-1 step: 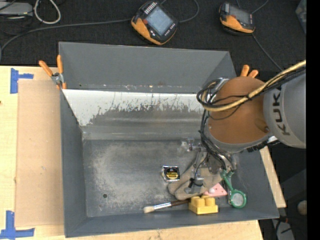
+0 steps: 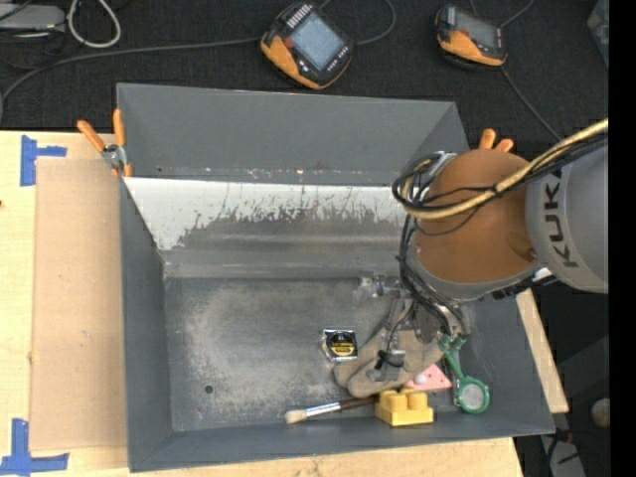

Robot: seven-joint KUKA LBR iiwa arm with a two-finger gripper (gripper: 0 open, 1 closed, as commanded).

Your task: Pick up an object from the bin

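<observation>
Toward the near right corner of the bin (image 2: pixel 238 336), a small heap of things was gathered, while the remaining floor was seen bare and scuffed. A tan piece (image 2: pixel 360 373), flat and irregular in outline, was laid at the heap's middle. Just to its left, a little apart, a black-and-yellow tape measure (image 2: pixel 339 343) was set. A brush (image 2: pixel 323 410) was stretched along the near wall, its bristles pointed left and its handle run under the tan piece's near edge. A yellow block (image 2: pixel 404 406) was placed at the brush's right end, touching a pink wedge (image 2: pixel 430 378) just behind it. A green ring (image 2: pixel 471 397) with a thin green handle was found farthest right, close to the side wall.

The pincer (image 2: pixel 391 356) was lowered into this heap, directly over the right part of the tan piece, with the pink wedge crowded close on its right and the tape measure near on its left. Whether it was released or clenched could not be told, and nothing could be made out as gripped. The arm (image 2: pixel 578 229) was brought in from the right above the bin's rim, and its orange cover (image 2: pixel 467 229) was turned downward, with cables (image 2: pixel 429 179) looped over the top.
</observation>
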